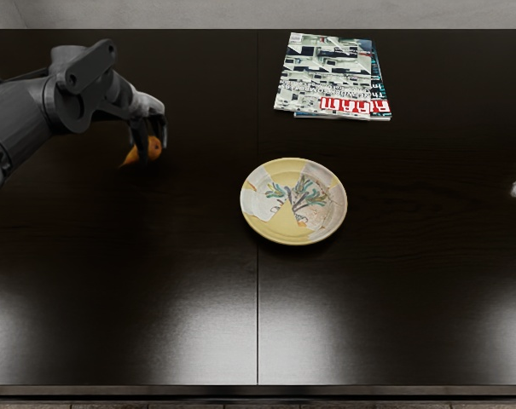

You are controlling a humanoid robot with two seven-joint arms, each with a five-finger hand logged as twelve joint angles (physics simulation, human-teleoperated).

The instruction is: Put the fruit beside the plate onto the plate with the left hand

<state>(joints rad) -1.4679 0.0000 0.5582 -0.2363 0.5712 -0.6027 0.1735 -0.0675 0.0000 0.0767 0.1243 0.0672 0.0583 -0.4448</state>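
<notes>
Head view, L side: my left arm comes in from the left edge of the pic, in its upper part, and reaches out over the table, a dark glossy top. Left hand sits at the arm's end, knuckles up, fingertips pointing down. Finger state: fingers curled downward and drawn in narrow round the fruit, i.e. holding it. Fruit: small, round, orange. Only parts of it show, one bit to the right of the dark fingers and one bit at their lower left, w/ the rest hidden behind the hand. Cannot tell whether the fruit rests on the table top or hangs just clear of it, since the hand covers the contact area. Fruit pos. rel. to target: left of the plate and somewhat further back, well apart from it, not on it. Plate: round, yellow rim, pale centre w/ a green-blue plant pattern, lying flat near the middle of the table. It straddles the seam that runs front to back through the top, w/ most of the plate on the right of that line. Back right of the plate, near the far edge: a small stack of magazines, lying flat, covers up, red lettering along the near side, well apart from both plate and hand.
</notes>
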